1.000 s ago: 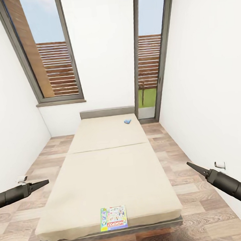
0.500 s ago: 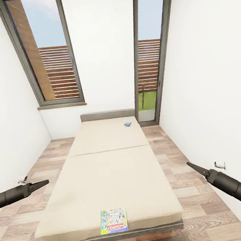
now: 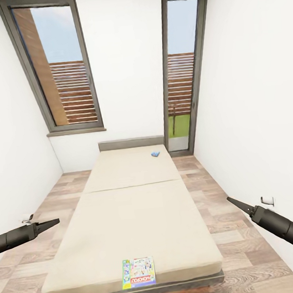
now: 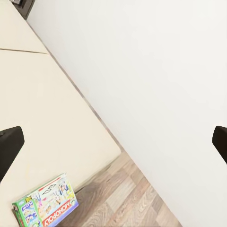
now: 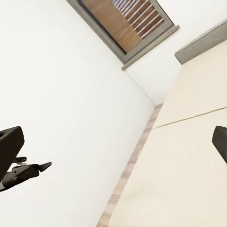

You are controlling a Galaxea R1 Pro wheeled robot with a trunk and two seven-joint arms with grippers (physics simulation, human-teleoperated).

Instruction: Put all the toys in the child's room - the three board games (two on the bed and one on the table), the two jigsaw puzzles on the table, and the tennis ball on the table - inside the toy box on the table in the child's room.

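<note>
We face a narrow white-walled room with a wood-plank floor. The bed, a plain beige mattress on a grey frame with a grey headboard, runs lengthwise away from us toward the far wall. A tall window stands to the left of the headboard and a glazed door to its right, both giving onto slatted fencing. The multicoloured board game lies flat at the near edge of the mattress; the small blue board game lies near the headboard, well apart from it. The left gripper and right gripper hang to either side of the bed; both wrist views show their fingers spread wide, holding nothing.
</note>
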